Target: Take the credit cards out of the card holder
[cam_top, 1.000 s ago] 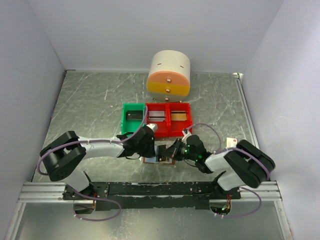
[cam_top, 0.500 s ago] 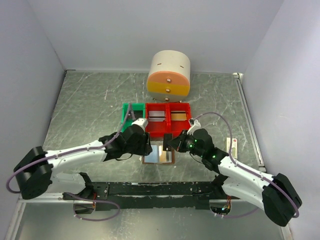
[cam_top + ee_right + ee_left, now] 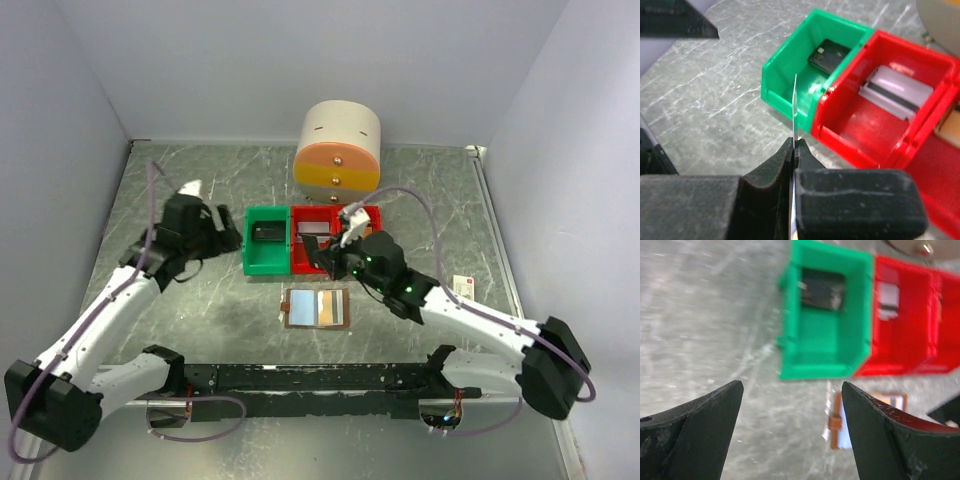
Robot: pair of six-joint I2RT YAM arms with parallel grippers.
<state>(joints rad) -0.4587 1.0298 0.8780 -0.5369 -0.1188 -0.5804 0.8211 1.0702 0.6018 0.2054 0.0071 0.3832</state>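
From the top camera we look down from above and behind the arm bases, far enough back to take in the whole table (image 3: 450,190) and both arms. Our left wrist camera rides high, looking down and forward through the left gripper (image 3: 790,385) at the green bin (image 3: 825,325). Our right wrist camera sits close and low, sighting along the right gripper (image 3: 793,145) past an edge-on credit card (image 3: 795,107). All three views share the green bin and the red bins (image 3: 880,120). The top and left wrist views also share the card holder (image 3: 316,308).
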